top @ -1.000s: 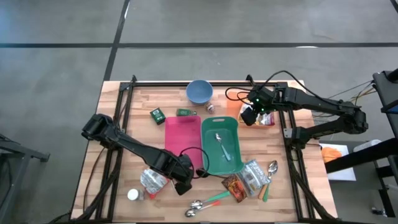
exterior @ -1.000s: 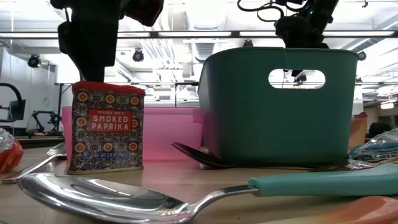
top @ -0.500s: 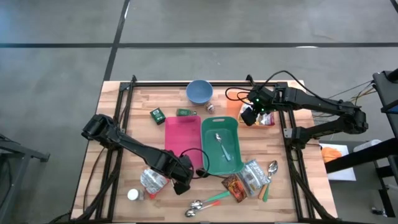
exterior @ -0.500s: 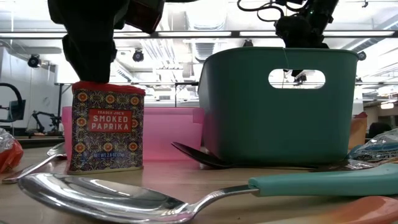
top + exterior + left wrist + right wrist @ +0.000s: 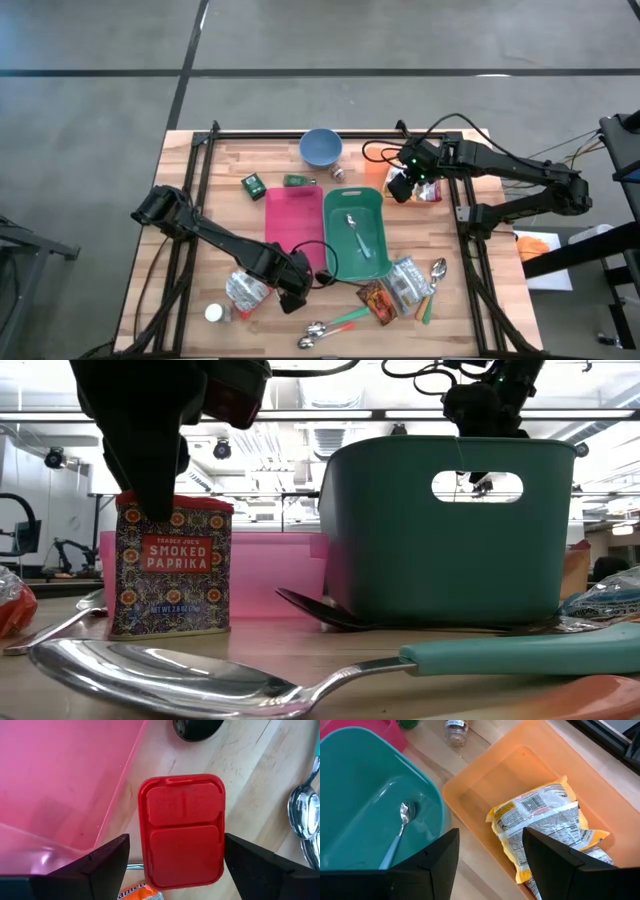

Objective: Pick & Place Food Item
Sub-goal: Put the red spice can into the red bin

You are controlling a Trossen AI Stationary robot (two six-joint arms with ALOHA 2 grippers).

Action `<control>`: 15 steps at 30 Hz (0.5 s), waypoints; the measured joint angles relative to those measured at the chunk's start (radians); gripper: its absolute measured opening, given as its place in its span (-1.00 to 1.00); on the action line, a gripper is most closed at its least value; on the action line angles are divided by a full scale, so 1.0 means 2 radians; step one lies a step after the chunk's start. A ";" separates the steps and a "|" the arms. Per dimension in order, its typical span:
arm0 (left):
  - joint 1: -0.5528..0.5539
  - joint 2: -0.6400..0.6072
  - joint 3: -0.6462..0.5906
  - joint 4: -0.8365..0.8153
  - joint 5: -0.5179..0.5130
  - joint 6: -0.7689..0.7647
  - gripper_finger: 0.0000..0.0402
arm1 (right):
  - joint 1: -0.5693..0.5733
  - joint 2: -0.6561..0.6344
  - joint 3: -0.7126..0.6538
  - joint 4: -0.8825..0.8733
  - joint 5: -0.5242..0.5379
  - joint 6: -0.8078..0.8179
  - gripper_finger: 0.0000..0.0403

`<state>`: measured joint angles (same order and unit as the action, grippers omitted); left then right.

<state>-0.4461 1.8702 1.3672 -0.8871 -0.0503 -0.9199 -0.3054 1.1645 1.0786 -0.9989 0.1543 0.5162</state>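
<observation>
Left wrist view, item: smoked paprika tin (image 5: pixel 182 831), red lid up, standing on the desk (image 5: pixel 240 780) just beside the pink tray (image 5: pixel 65 780). My left end effector (image 5: pixel 175 862) hangs directly above it, fingers spread, one on each side of the lid, not yet touching. Step in hand, as I judge it: the grasp. I would come straight down, keep the tin centred between the fingers, clear the tray wall, and close on the flat sides below the lid. Right end effector (image 5: pixel 490 857): fingers apart, holding nothing, waiting over the orange bin (image 5: pixel 530 775) with its snack bag (image 5: pixel 547 827).
</observation>
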 joint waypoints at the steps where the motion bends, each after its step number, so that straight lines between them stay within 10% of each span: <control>1: 0.000 0.000 0.000 0.000 0.000 0.000 0.48 | 0.000 0.000 0.000 0.000 0.000 0.000 0.07; 7: -0.001 0.000 0.000 0.000 -0.001 0.012 0.00 | 0.000 0.000 0.000 0.000 -0.002 0.000 0.07; 15: -0.002 0.000 0.001 0.000 0.000 0.015 0.00 | 0.000 0.000 0.000 0.000 -0.003 0.000 0.07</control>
<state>-0.4492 1.8702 1.3688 -0.8871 -0.0501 -0.8894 -0.3054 1.1645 1.0786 -0.9989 0.1482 0.5160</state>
